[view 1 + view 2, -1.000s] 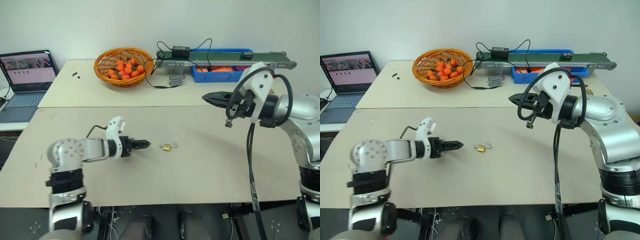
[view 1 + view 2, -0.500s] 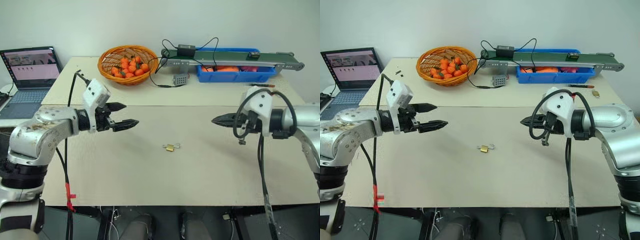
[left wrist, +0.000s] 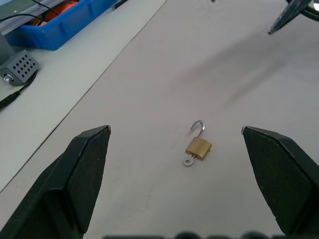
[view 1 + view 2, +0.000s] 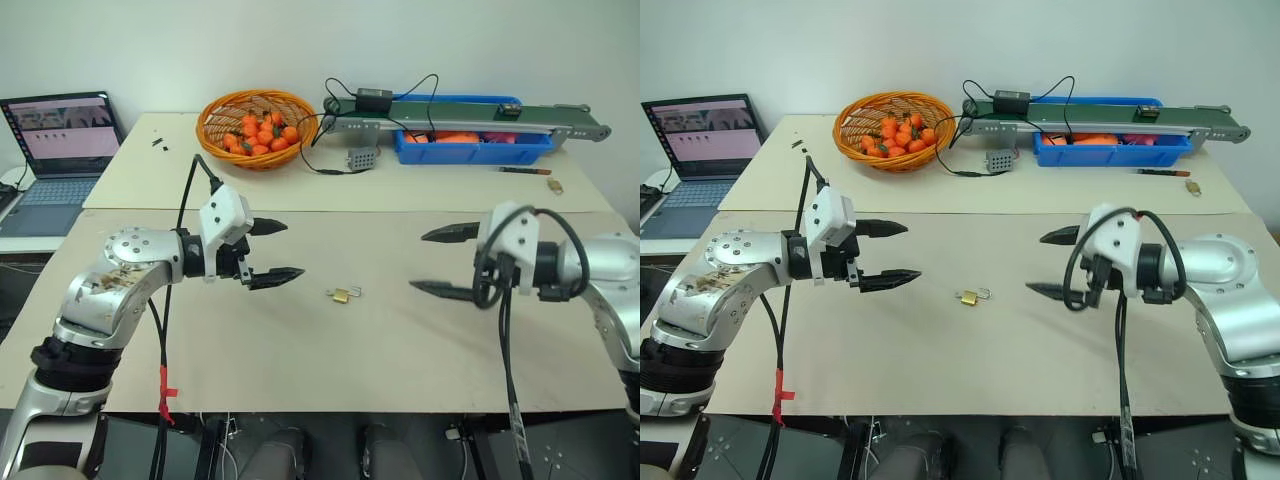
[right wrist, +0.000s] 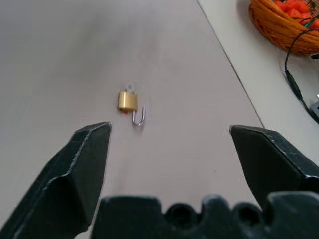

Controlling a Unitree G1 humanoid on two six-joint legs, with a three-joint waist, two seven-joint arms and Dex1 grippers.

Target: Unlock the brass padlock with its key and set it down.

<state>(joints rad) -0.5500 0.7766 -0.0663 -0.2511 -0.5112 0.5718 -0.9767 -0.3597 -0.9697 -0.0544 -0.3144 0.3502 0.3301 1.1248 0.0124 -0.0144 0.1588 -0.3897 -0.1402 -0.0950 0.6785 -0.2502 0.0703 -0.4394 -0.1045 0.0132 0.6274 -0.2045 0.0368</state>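
Lying alone on the bench (image 4: 400,350) is one brass padlock (image 3: 198,147), its shackle swung open, with one key (image 3: 188,161) at its body. Two pincers flank it, both spread wide and holding nothing: the left pincer (image 4: 277,249) hangs above the bench to the padlock's left, the right pincer (image 4: 442,262) to its right, each well apart from it. Behind stand one basket of oranges (image 4: 255,128), one laptop (image 4: 62,145), one blue bin (image 4: 470,148) and a conveyor (image 4: 470,112).
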